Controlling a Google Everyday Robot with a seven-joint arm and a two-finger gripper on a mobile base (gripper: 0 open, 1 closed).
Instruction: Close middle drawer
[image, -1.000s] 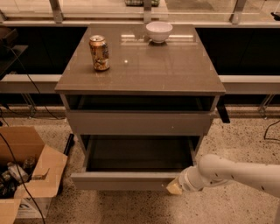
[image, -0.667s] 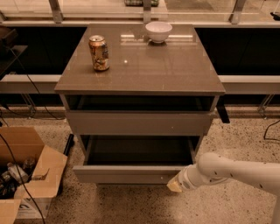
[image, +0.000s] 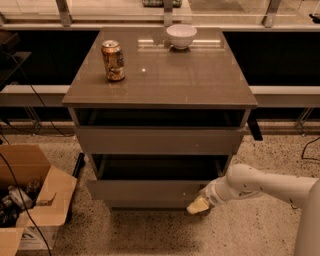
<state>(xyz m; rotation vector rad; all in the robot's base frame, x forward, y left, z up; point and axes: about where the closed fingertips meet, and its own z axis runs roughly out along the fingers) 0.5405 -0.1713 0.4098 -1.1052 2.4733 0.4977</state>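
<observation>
The middle drawer (image: 145, 190) of the grey cabinet stands a little way out, with a dark strip of its interior showing behind its flat front. My gripper (image: 198, 205) is at the drawer front's lower right corner, touching or almost touching it. Its tan fingers are wide open and hold nothing. The white arm reaches in from the right edge. The taller front above (image: 160, 140) also stands slightly out from the cabinet. A sliver of the lowest front (image: 150, 204) shows beneath the middle drawer.
A soda can (image: 113, 60) and a white bowl (image: 181, 35) stand on the cabinet top (image: 200, 75). An open cardboard box (image: 30, 200) with clutter sits on the floor at left. Cables lie at left. A dark counter runs behind.
The middle drawer has slid back into the cabinet by much of its length. My gripper has moved with its front toward the cabinet.
</observation>
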